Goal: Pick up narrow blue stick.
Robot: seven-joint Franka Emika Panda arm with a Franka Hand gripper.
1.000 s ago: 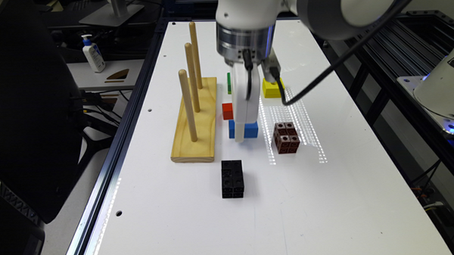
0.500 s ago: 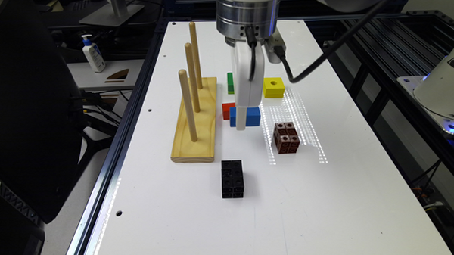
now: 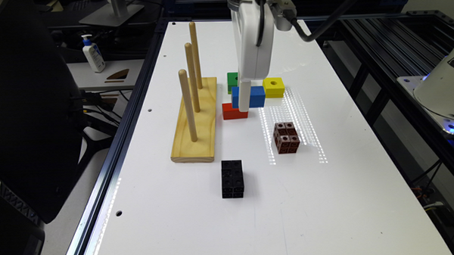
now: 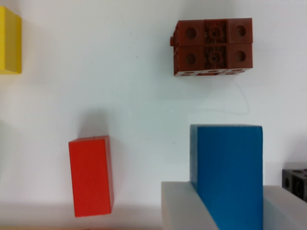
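The black block (image 3: pixel 232 179) sits nearest, open white table (image 3: pixel 328 199) around it. The brown block (image 3: pixel 286 137) lies beyond. The gripper (image 3: pixel 244 104) clamps the narrow blue stick (image 3: pixel 254 96), now raised off the table (it sat lower before) to one side of the red block (image 3: pixel 232 111); yellow block (image 3: pixel 273 87) just behind.

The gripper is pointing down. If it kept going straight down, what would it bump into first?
Probably the white table. The gripper holds the narrow blue stick in its jaws, and the wrist view shows bare table under it, the red block off beside.
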